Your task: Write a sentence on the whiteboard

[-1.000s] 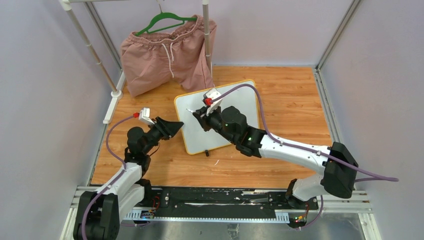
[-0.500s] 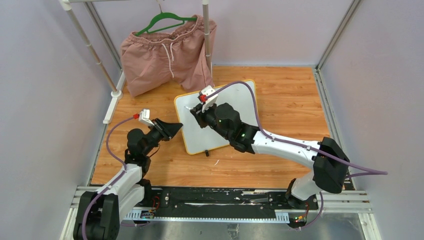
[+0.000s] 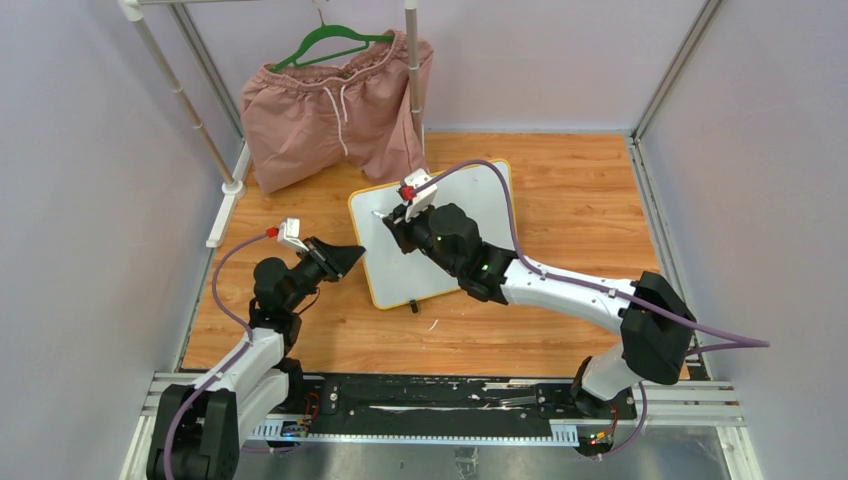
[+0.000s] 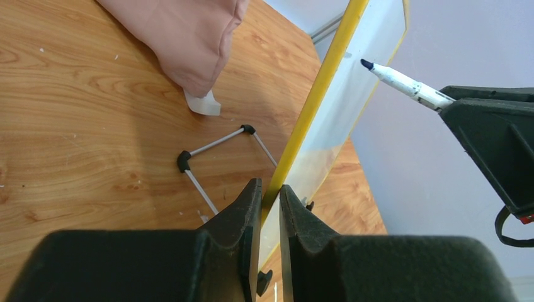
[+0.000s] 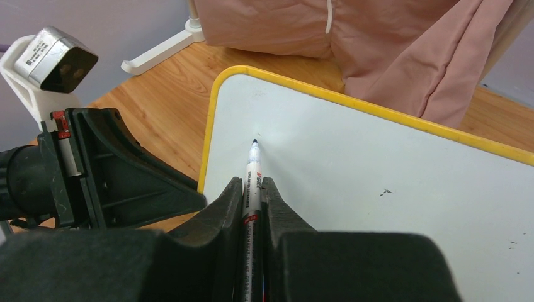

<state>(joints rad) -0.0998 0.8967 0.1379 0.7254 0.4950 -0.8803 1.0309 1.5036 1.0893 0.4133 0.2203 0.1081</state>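
The whiteboard (image 3: 396,272), white with a yellow frame, stands tilted on the wooden floor. Its face is blank apart from a few small dark specks (image 5: 385,192); no sentence shows on it. My left gripper (image 3: 357,251) is shut on the board's left yellow edge (image 4: 296,141), one finger on each side (image 4: 271,190). My right gripper (image 3: 393,228) is shut on a white marker (image 5: 254,168). The marker's dark tip (image 5: 254,142) is at the board's upper left corner, close to the surface; I cannot tell if it touches. The marker also shows in the left wrist view (image 4: 403,83).
Pink shorts (image 3: 335,110) hang on a green hanger from a white rack (image 3: 413,70) behind the board, the cloth close to the board's top edge. The board's wire stand (image 4: 214,151) rests on the floor behind it. Grey walls enclose the floor.
My right arm has moved only slightly with the marker, keeping the tip near the upper left corner. The left gripper and the board have stayed still.
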